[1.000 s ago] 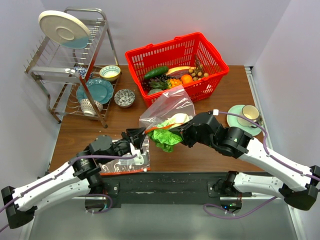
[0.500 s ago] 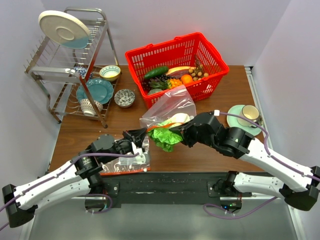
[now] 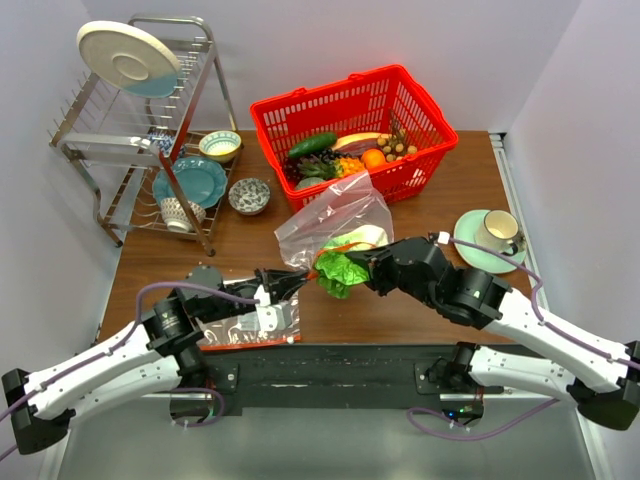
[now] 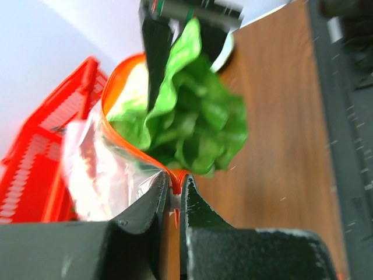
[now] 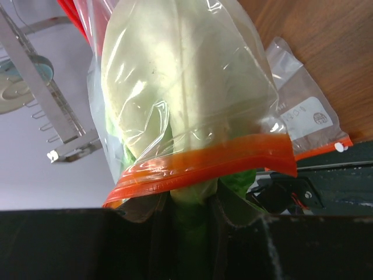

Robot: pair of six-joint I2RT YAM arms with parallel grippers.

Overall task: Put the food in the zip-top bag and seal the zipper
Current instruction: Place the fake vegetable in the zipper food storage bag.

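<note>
Above the table point(image 3: 420, 310), the left gripper point(image 4: 176, 192) pinches the zipper point(image 5: 204, 164) of the zip-top bag point(image 3: 335, 210); the right gripper point(image 3: 362, 268) clamps the napa cabbage point(image 4: 198, 125) (leafy end outside).

A brown wooden table point(image 3: 465, 175) stands between pale lilac walls point(image 3: 300, 40).

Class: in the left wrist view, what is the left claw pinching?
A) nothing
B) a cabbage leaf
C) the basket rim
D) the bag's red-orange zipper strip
D: the left claw is shut on the zipper strip of the zip-top bag, the napa cabbage beyond its tips.
</note>
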